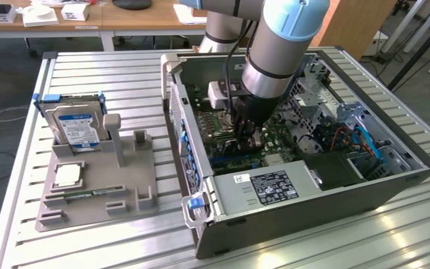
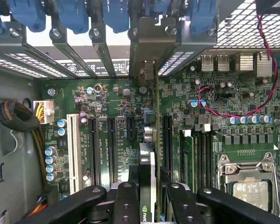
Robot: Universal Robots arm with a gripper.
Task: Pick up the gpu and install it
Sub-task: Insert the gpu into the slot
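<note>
My gripper [image 1: 245, 133] reaches down into the open computer case [image 1: 335, 196], over the green motherboard [image 1: 271, 134]. In the wrist view my gripper [image 2: 148, 196] is shut on the gpu [image 2: 147, 161], a thin card seen edge-on between the black fingers [image 2: 126, 200]. The card stands upright over the motherboard [image 2: 112, 102], running between the long black slots [image 2: 111, 144]. Its silver end bracket [image 2: 151, 37] sits at the case's rear wall, among the blue slot latches [image 2: 114, 14]. Whether the card's lower edge is in a slot is hidden.
A CPU socket [image 2: 249, 184] and red wire [image 2: 233, 112] lie beside the card. Outside the case, a grey fixture [image 1: 96, 185] on the slatted table holds a hard drive [image 1: 76, 126], a CPU [image 1: 67, 175] and a memory stick [image 1: 88, 194]. The power supply [image 1: 275, 188] fills the case's near end.
</note>
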